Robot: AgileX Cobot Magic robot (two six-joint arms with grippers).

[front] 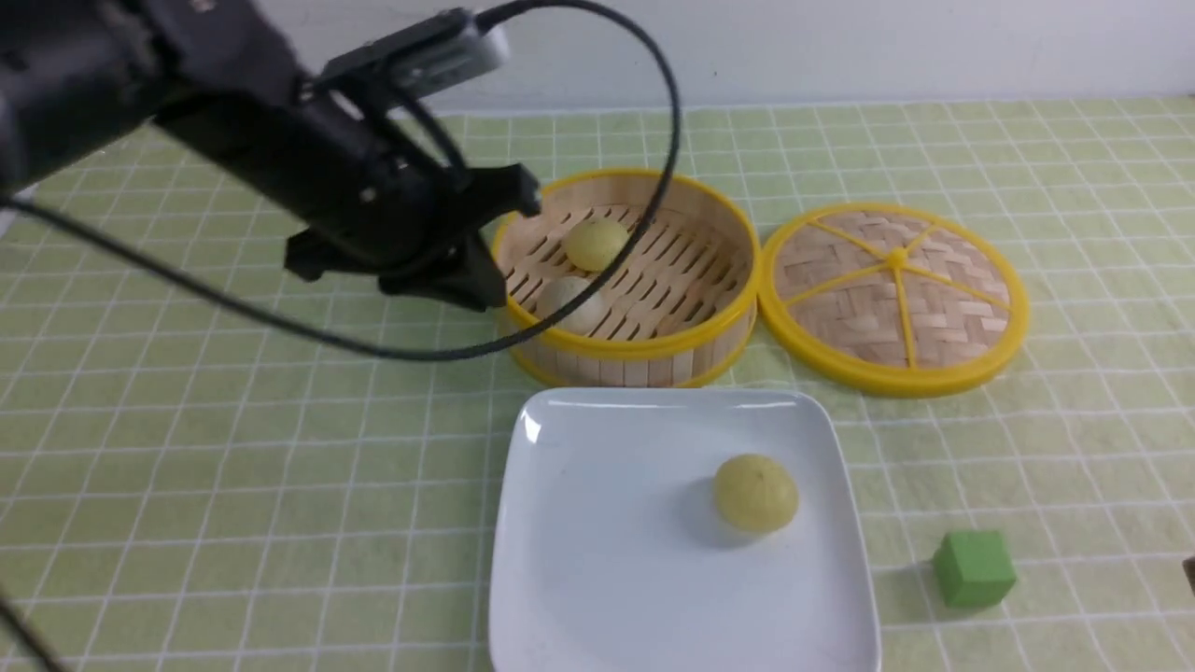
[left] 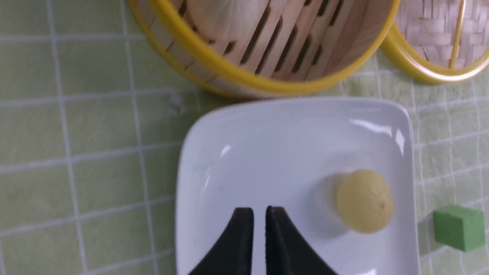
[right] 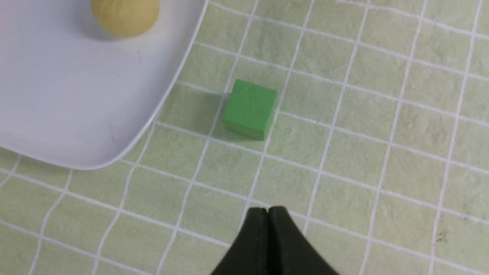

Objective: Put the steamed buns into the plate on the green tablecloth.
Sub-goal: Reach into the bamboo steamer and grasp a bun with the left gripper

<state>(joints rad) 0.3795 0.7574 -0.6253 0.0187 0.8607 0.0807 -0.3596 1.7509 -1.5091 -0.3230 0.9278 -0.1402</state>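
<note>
On the green tablecloth (front: 233, 485), the white plate (front: 597, 560) holds one yellow bun (front: 756, 493), right of centre. A second yellow bun (front: 596, 243) and a greyish bun (front: 571, 303) lie in the open steamer basket (front: 653, 350) just behind the plate, with its lid (front: 896, 299) set beside it.

Left gripper (left: 259, 214): held above the table beside the basket's left rim, jaws parted only by a slit, carrying nothing. Right gripper (right: 267, 210): clenched and empty, over bare cloth near the green cube (right: 250, 109).

Step judged in hand: fetching the second of three buns. The next move would call for wider jaws, a descent inside the rim, and fingers straddling the greyish bun, which lies nearest that rim.

Each bun sits flat side down, dome and pleats pointing up. Being round, it has no long axis, so any approach angle should serve.
</note>
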